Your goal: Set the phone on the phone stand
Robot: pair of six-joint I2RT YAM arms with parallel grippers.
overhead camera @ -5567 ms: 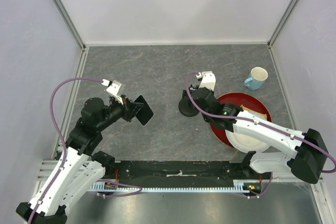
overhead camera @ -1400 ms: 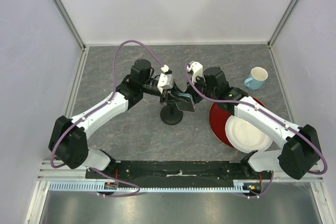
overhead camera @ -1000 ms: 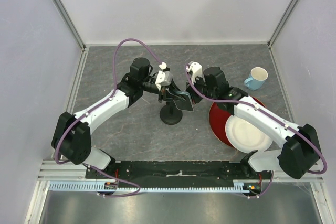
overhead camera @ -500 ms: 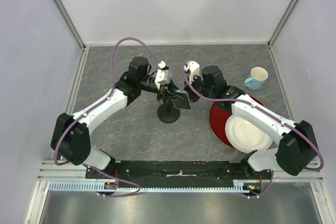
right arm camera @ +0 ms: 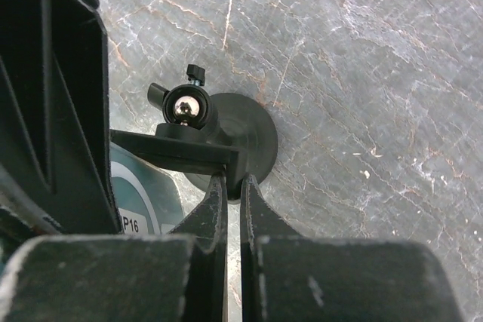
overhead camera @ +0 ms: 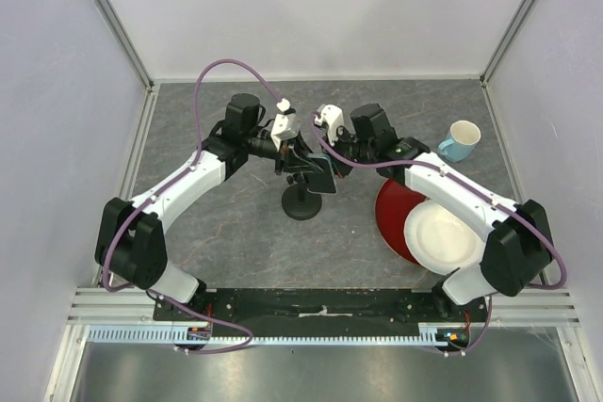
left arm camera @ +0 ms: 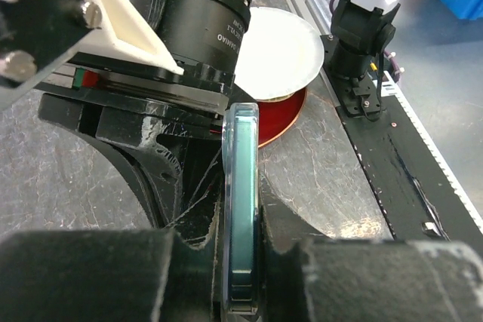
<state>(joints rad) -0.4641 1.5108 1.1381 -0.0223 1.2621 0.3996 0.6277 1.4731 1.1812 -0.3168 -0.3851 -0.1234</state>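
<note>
Seating step: phone (left arm camera: 241,179) pinched edge-on in left claw (left arm camera: 241,258), right claw (right arm camera: 233,186) clamped tight on phone stand (right arm camera: 245,137) cradle; next, careful lowering into cradle

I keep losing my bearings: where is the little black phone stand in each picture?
Top external: phone stand at centre, on the grey table.
Left wrist: cannot pick it out.
Right wrist: left of centre, round base showing.
Shared landmark: the grey table.
</note>
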